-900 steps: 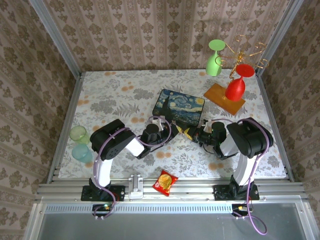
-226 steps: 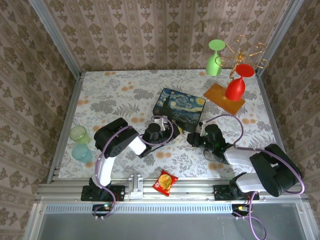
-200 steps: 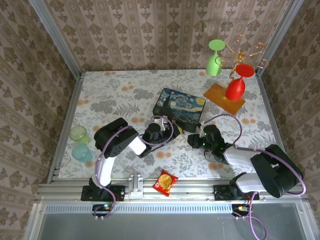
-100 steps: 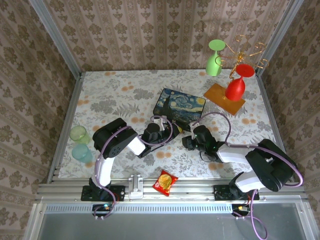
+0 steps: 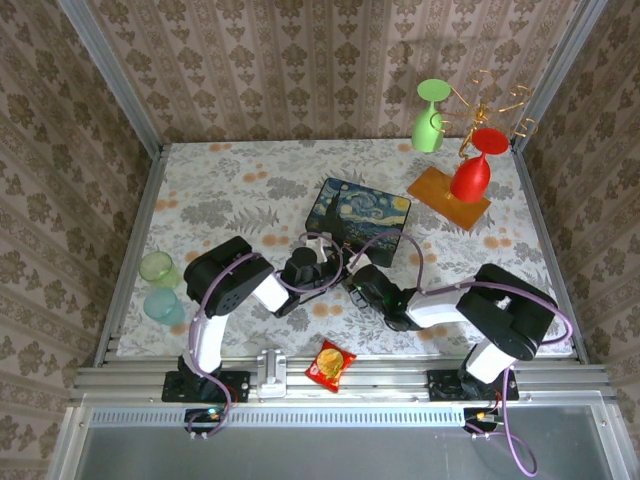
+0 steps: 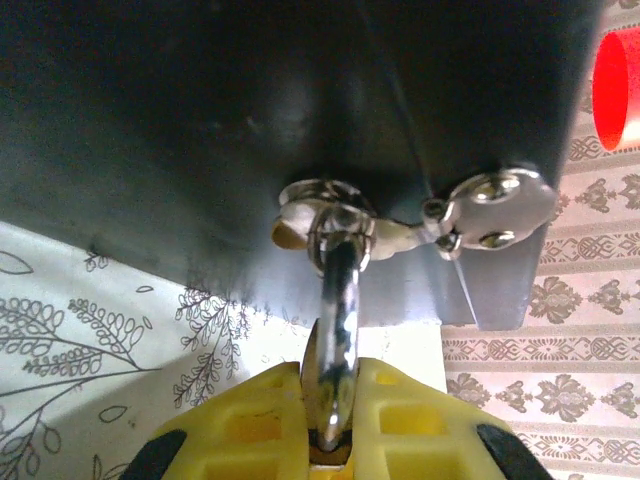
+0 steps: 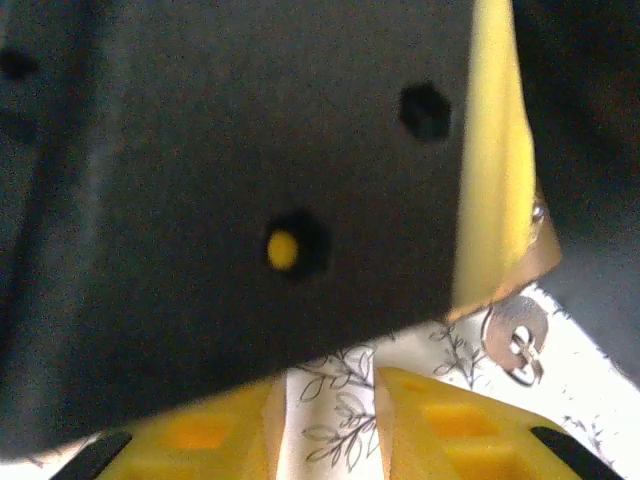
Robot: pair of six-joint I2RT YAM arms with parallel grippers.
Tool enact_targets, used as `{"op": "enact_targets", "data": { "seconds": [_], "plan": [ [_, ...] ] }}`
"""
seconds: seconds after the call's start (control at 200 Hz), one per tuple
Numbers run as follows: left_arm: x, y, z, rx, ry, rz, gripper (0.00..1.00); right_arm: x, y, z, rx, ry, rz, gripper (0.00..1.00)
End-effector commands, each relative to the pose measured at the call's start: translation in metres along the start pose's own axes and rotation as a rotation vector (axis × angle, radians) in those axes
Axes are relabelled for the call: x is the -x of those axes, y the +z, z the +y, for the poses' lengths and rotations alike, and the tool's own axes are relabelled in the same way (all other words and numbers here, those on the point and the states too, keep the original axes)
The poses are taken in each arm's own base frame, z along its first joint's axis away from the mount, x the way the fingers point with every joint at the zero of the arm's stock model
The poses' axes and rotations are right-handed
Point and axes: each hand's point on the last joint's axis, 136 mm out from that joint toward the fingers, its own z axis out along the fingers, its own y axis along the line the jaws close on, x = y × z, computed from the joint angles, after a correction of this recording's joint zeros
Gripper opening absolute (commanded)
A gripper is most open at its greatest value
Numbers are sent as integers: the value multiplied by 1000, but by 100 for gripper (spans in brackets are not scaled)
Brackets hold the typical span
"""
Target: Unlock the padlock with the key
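The left gripper point(image 6: 330, 425) is clamped on the padlock point(image 6: 338, 300). In the left wrist view its two yellow fingers point(image 6: 250, 420) meet at the bottom centre of the frame, with the silver shackle pinched between them. The shackle rises from the fingers and passes through a metal staple point(image 6: 325, 205) on the dark side wall of the box point(image 6: 200, 120). A silver hasp plate point(image 6: 490, 205) lies just to the right of the staple. The padlock body is hidden behind the fingers.

In the top external view the left gripper point(image 5: 333, 262) sits at the near edge of the Starry Night box point(image 5: 358, 215), at the centre of the table point(image 5: 220, 190). The right gripper point(image 5: 353, 282) lies just beside it, below and to the right, with the right arm stretched across from the lower right.

In the right wrist view the right gripper point(image 7: 325, 410) stands narrowly apart. Only the patterned tablecloth shows between its yellow fingers point(image 7: 460, 425); nothing is held. A dark housing covers the upper frame. A small silver fitting point(image 7: 515, 335) shows at the lower right; what it is cannot be told.

The key cannot be made out in any view.

A snack packet point(image 5: 328, 362) lies at the near table edge, bottom centre. A red glass point(image 5: 472, 170) and a green glass point(image 5: 430, 120) stand at the upper right
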Motion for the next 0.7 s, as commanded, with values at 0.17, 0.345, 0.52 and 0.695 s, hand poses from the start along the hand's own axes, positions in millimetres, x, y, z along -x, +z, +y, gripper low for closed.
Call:
{"op": "enact_targets", "data": {
  "seconds": [0.17, 0.345, 0.52, 0.695],
  "plan": [
    [1, -14, -19, -37, 0, 12, 0, 16, 12, -24, -209, -154, -15, 31],
    [3, -17, -22, -33, 6, 15, 0, 17, 14, -20, -176, -173, -35, 18],
    [2, -18, -24, -36, 5, 28, 0, 20, 9, -10, -86, -150, -72, 8],
    [2, -21, -16, -16, 2, 24, 5, 22, -3, -3, 96, -14, -97, 6]
  ]
}}
